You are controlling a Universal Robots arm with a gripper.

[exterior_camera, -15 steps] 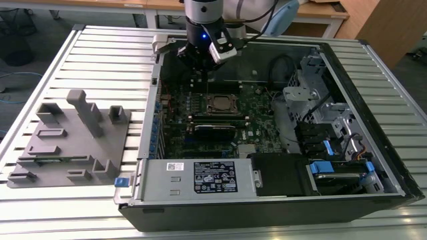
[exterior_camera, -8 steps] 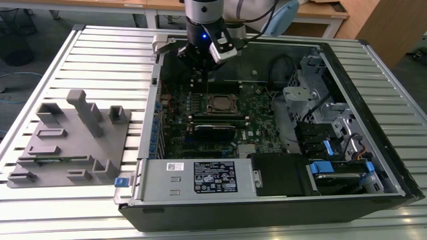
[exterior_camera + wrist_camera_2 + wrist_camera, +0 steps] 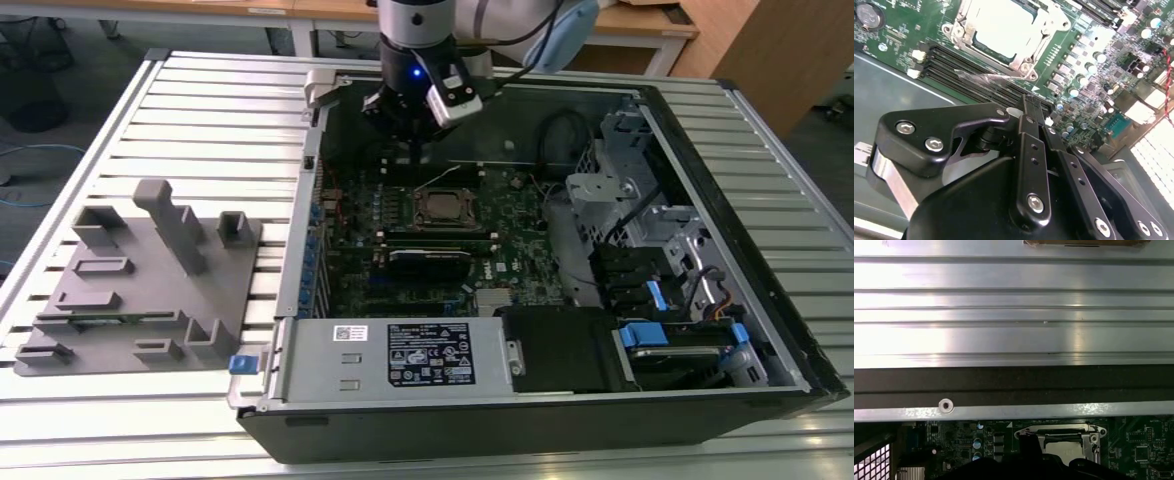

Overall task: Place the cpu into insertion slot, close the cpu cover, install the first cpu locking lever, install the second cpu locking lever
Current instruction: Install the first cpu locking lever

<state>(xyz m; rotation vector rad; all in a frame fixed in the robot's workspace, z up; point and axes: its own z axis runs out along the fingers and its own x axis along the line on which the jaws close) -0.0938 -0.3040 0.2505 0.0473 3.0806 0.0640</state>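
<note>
We find the cpu (image 3: pixel 1004 25) seated in the insertion slot (image 3: pixel 419 210), its pale metal top showing through the cut-out of the cpu cover (image 3: pixel 961 22). The cover appears to lie flat on the socket, framing the chip on all sides. A thin silvery locking lever (image 3: pixel 981 77) stands out from the socket's edge and crosses above the long black memory slots (image 3: pixel 954 62). It is not tucked down against the frame.

The tool (image 3: pixel 1035 112) hangs over the green motherboard (image 3: pixel 514 225) just beside the socket, on the side away from the labelled power supply (image 3: pixel 400 355). Its black fingers are drawn together to a narrow tip, and we see nothing held between them. The tip is near the raised lever, but we cannot tell whether it touches it. It is clear of the cpu and the cover.

The board sits inside an open computer case (image 3: pixel 534 430), which lies on a slatted aluminium table (image 3: pixel 200 110). On the exterior view's left of the case, a grey moulded fixture block (image 3: pixel 147 280) rests on the same table.
</note>
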